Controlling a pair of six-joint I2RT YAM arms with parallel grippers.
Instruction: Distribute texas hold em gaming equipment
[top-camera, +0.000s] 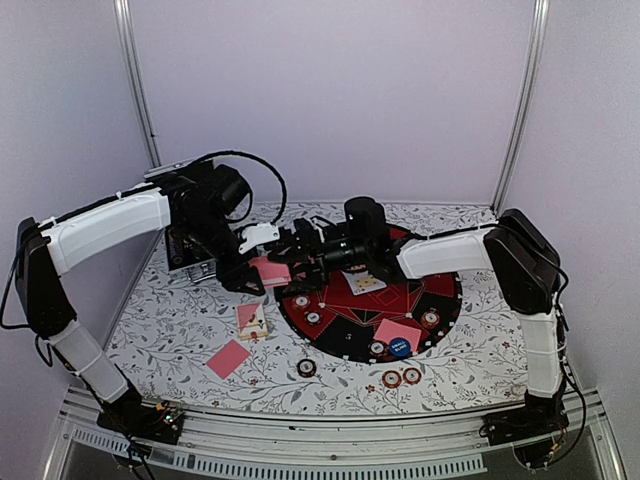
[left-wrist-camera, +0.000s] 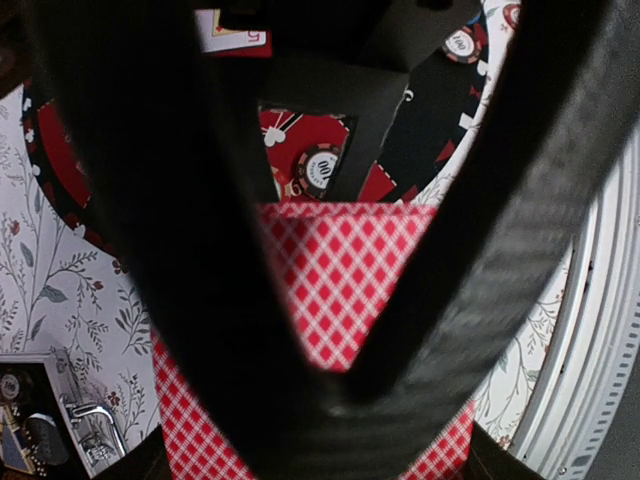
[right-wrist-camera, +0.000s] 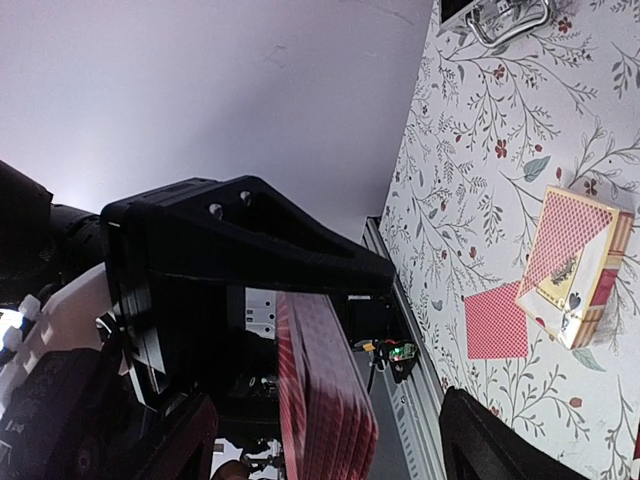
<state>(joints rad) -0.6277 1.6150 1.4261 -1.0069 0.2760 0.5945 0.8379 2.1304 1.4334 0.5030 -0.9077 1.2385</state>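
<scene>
My left gripper (top-camera: 256, 277) (left-wrist-camera: 330, 405) is shut on a deck of pink-backed playing cards (top-camera: 271, 270) (left-wrist-camera: 340, 270), held above the left rim of the round black-and-red mat (top-camera: 345, 345). My right gripper (top-camera: 296, 264) (right-wrist-camera: 330, 455) is open. Its fingers stand either side of the deck (right-wrist-camera: 325, 400), which shows edge-on, with gaps on both sides. Single pink cards lie on the table (top-camera: 228, 358) (right-wrist-camera: 495, 320) and on the mat (top-camera: 397, 332). A blue button disc (top-camera: 400, 347) and poker chips (top-camera: 314, 318) (left-wrist-camera: 318, 168) sit on the mat.
A card box (top-camera: 252, 320) (right-wrist-camera: 575, 265) lies left of the mat. Loose chips (top-camera: 306, 367) (top-camera: 391, 379) sit near the front edge. A face-up card (top-camera: 365, 282) lies on the mat. The black case (top-camera: 190, 250) stands at the back left.
</scene>
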